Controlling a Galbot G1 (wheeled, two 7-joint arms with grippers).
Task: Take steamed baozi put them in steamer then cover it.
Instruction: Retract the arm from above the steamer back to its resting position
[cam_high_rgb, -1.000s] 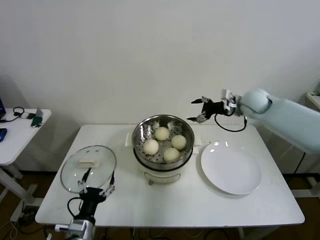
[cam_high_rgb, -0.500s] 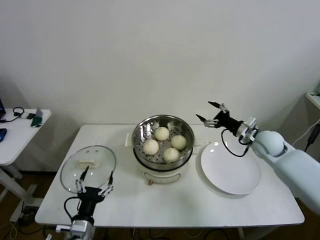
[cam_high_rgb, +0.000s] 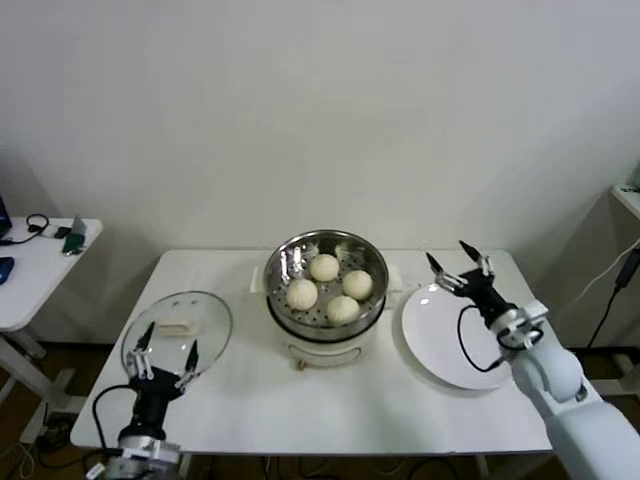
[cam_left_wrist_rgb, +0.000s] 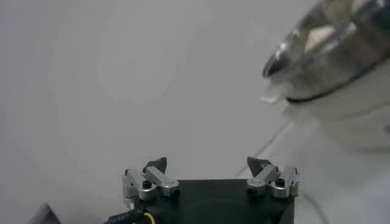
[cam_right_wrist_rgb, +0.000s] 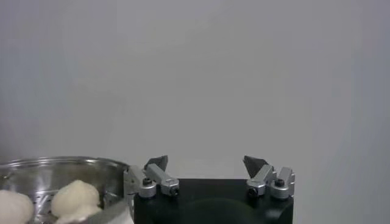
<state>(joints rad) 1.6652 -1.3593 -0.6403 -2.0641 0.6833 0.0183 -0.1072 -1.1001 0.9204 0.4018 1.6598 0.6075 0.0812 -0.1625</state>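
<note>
4 baozi (cam_high_rgb: 328, 285) in uncovered steamer (cam_high_rgb: 326, 300); cover (cam_high_rgb: 177, 335) lies left.

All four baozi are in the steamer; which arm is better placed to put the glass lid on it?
Left. The left gripper, open, hovers at the near edge of the glass lid. The right gripper, also open, is over the empty white plate, across the steamer.

Head view high over the table (cam_high_rgb: 330, 400); both wrist views low, sharing the steamer (cam_high_rgb: 326, 285).
</note>
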